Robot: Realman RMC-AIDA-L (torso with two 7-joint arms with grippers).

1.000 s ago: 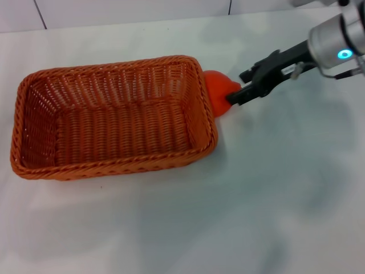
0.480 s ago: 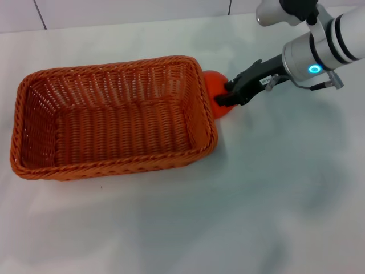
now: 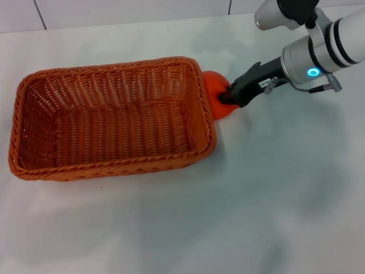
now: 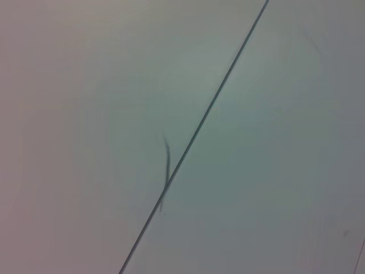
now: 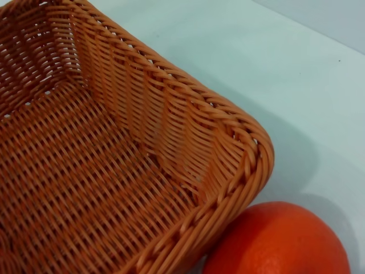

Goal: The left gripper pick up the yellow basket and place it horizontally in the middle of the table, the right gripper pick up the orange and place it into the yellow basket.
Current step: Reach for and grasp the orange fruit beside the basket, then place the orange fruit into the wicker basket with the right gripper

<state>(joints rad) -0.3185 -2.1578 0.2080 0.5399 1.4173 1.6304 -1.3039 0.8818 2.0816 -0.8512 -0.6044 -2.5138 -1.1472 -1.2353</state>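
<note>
The basket, orange-brown wicker, lies lengthwise on the white table, left of the middle, and holds nothing. The orange rests on the table against the outside of the basket's right end. My right gripper reaches in from the right and is at the orange's right side, touching it. The right wrist view shows the basket's corner and the orange close beside it. My left gripper is out of view; the left wrist view shows only a pale surface with a dark seam.
The right arm with its blue ring light crosses the table's far right corner. A tiled wall edge runs along the back of the table.
My right gripper has come down a little at the orange and begun to close, and the arm has swung further into view. The basket and orange have stayed in place.
</note>
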